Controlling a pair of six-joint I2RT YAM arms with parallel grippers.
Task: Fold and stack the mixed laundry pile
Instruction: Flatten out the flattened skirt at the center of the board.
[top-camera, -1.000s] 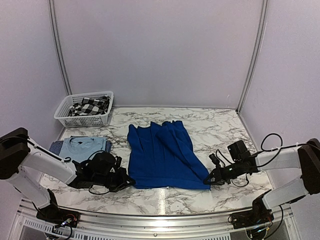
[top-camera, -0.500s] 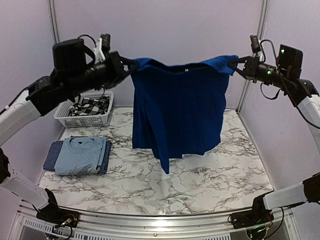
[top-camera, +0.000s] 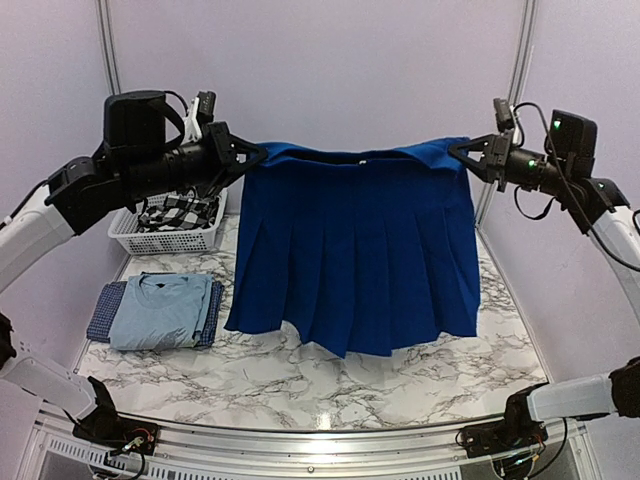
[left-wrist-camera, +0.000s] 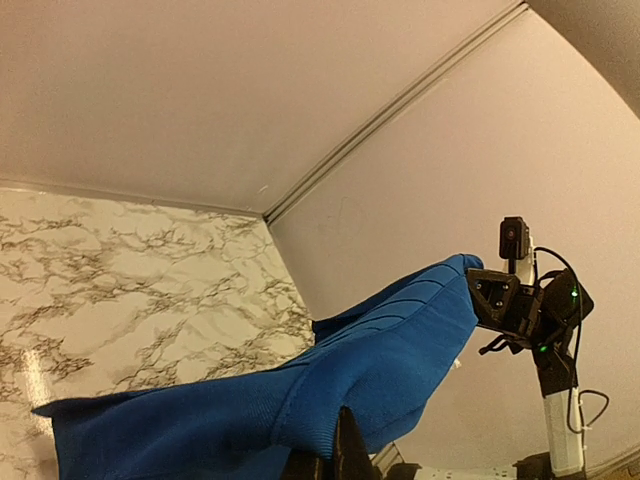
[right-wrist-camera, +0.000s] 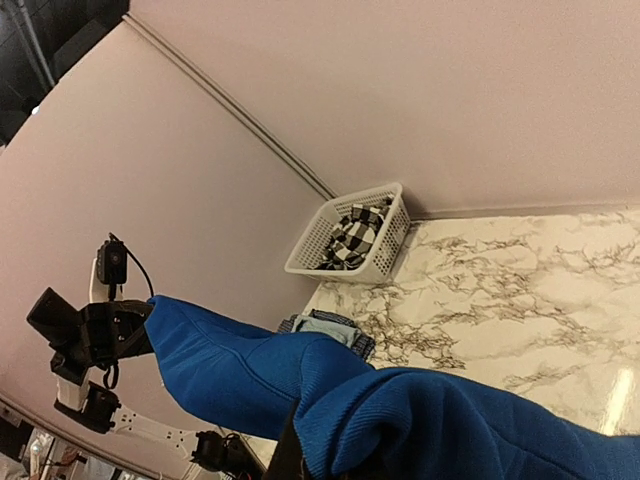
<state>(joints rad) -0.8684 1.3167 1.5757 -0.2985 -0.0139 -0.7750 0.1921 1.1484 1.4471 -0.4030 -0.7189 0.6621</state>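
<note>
The royal-blue skirt (top-camera: 355, 250) hangs spread in the air above the marble table (top-camera: 300, 390), with its hem just over the surface. My left gripper (top-camera: 255, 153) is shut on its top left corner and my right gripper (top-camera: 458, 150) is shut on its top right corner. In the left wrist view the blue cloth (left-wrist-camera: 300, 400) drapes over my dark fingers (left-wrist-camera: 345, 445). The right wrist view shows the cloth (right-wrist-camera: 450, 430) covering most of my jaws. A folded pale blue T-shirt (top-camera: 160, 308) lies on the small-checked navy cloth (top-camera: 100, 312) at the left.
A white lattice basket (top-camera: 130, 235) stands at the back left and holds the black-and-white check flannel shirt (top-camera: 180, 212). Pale walls close in the table at the back and both sides. An aluminium rail (top-camera: 300, 432) runs along the near edge.
A second ago the blue skirt lay flat on the table, gripped at its near corners. Both arms have since lifted it high and pulled apart, and it now hangs wide.
</note>
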